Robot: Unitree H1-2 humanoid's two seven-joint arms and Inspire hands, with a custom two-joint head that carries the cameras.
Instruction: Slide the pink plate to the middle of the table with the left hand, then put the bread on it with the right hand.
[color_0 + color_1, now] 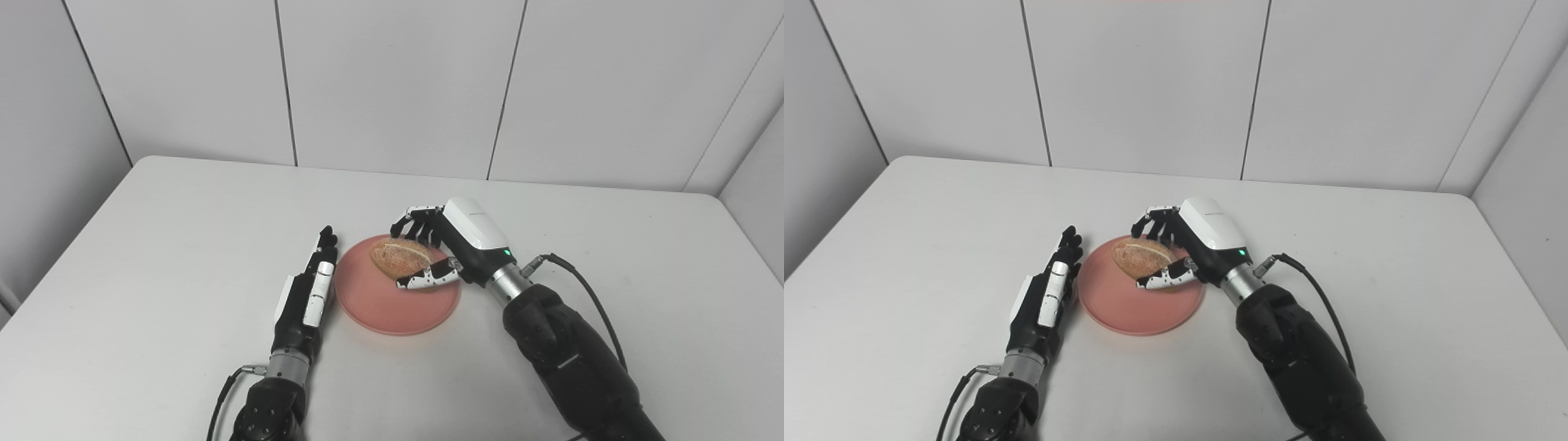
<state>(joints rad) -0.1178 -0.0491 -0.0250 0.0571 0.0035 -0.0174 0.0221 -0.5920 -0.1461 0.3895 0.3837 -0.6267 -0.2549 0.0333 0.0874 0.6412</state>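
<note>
The pink plate (387,307) lies near the middle of the white table (153,245). A brown bread roll (398,257) is over the plate's far half, at or just above its surface. My right hand (465,239) reaches in from the right and is shut on the roll, its fingers (418,224) curled behind it and the thumb (429,277) across its near side. My left hand (313,286) lies open, its fingers straight, right beside the plate's left rim; I cannot tell if it touches the rim. In the right eye view, the roll (1139,256) sits between thumb and fingers.
White wall panels (392,79) stand behind the table's far edge. A black cable (588,294) loops off my right wrist over the table. Nothing else lies on the table.
</note>
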